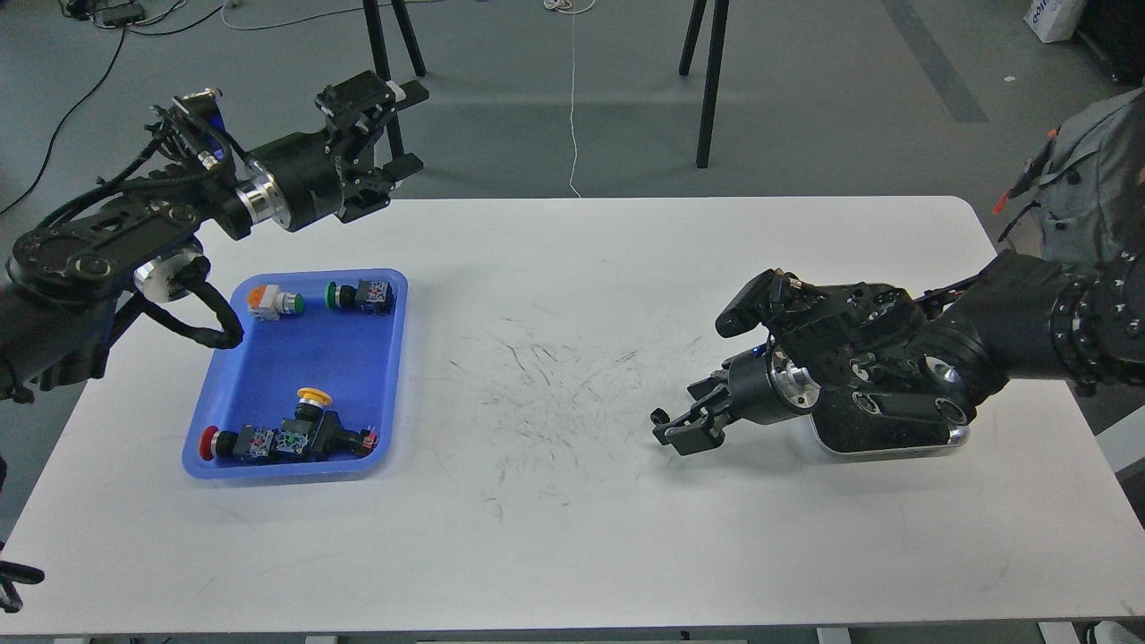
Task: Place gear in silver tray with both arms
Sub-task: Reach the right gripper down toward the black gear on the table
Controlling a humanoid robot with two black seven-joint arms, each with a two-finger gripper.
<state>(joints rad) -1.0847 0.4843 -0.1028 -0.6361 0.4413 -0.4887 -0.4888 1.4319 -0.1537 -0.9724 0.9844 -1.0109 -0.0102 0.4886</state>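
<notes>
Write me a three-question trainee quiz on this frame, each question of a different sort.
1. True or false: the gear already lies in the silver tray.
2. Which gripper is down at the gear? A) left gripper B) right gripper
3. Fill in: the push buttons lie in the ___ tray.

Key: 1 false, it is on the table at the right gripper's tip; 2 B; 3 blue.
</notes>
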